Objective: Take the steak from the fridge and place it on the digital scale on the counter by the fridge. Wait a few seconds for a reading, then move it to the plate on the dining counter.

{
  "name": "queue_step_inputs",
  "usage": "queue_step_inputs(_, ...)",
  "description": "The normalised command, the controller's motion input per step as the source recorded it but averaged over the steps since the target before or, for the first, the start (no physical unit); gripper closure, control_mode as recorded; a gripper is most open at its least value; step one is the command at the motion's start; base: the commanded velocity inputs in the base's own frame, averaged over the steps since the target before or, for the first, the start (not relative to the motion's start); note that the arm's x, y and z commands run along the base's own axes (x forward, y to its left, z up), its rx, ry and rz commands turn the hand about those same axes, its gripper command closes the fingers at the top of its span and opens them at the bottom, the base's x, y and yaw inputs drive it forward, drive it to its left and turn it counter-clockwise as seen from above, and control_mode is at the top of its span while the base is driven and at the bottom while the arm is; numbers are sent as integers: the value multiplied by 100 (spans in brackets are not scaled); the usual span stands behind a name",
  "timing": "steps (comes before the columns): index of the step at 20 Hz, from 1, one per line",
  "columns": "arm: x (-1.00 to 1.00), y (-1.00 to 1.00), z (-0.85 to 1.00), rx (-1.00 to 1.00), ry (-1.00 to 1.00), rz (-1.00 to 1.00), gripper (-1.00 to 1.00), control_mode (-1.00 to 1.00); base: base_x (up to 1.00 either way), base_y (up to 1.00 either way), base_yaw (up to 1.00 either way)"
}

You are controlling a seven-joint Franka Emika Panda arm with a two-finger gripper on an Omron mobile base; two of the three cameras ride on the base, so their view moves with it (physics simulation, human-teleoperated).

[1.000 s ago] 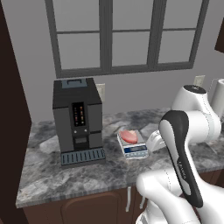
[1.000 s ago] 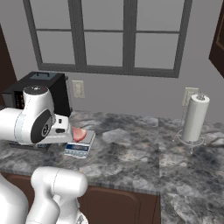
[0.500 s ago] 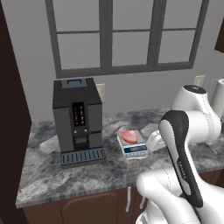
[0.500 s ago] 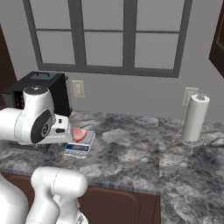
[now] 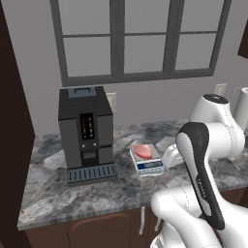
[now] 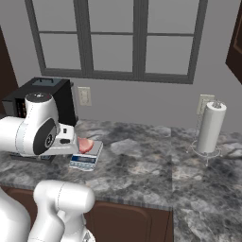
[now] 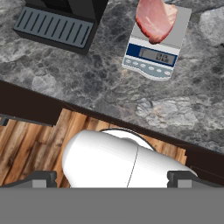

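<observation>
The pink-red steak (image 5: 142,150) (image 6: 85,144) (image 7: 155,19) lies flat on the small silver digital scale (image 5: 149,166) (image 6: 84,161) (image 7: 151,59), which sits on the grey marbled counter (image 5: 97,193) (image 6: 142,175) (image 7: 87,78). The scale's dark display strip faces the counter's front edge. My gripper (image 7: 112,179) hangs open, back from the scale and over the counter's front edge. Its two fingertips (image 7: 41,178) stand wide apart with nothing between them and touch nothing. The fridge, the plate and the dining counter are out of view.
A tall black coffee machine (image 5: 87,133) (image 6: 42,94) stands just left of the scale, its drip tray (image 7: 54,26) towards the front. A paper towel roll (image 6: 210,127) stands far right. Wooden floor (image 7: 35,144) lies below the counter edge.
</observation>
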Motion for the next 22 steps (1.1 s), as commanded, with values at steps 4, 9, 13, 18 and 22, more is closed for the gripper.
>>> queue_step_inputs(4, 0, 0, 0, 0, 0, 0, -100, -100, 0, 0, 0)
queue_step_inputs(9, 0, 0, 0, 0, 0, 0, -100, -100, 0, 0, 0)
queue_step_inputs(13, 0, 0, 0, 0, 0, 0, -100, -100, 0, 0, 0)
queue_step_inputs(18, 0, 0, 0, 0, 0, 0, -100, -100, 0, 0, 0)
queue_step_inputs(22, 0, 0, 0, 0, 0, 0, -100, -100, 0, 0, 0)
